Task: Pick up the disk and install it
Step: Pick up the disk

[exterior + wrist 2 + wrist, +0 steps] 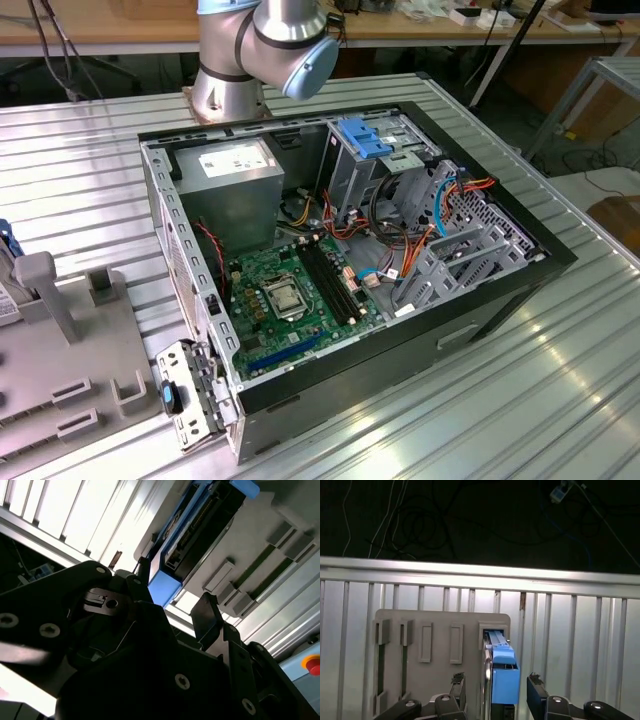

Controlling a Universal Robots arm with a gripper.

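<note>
Right now I'm hovering the pincer (pixel 497 694), part open and empty, astride the disk (pixel 501 672) standing on edge in the grey rack (pixel 440 625) on the worktop (pixel 570 630), worrying an off-centre squeeze could snag the rack and jam it.

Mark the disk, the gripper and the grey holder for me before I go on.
the disk (pixel 503 664), first wrist view, on its blue side rail.
the gripper (pixel 496 676), first wrist view, midway between its open fingertips.
the grey holder (pixel 440 617), first wrist view, on bare plate above the slots.
</note>
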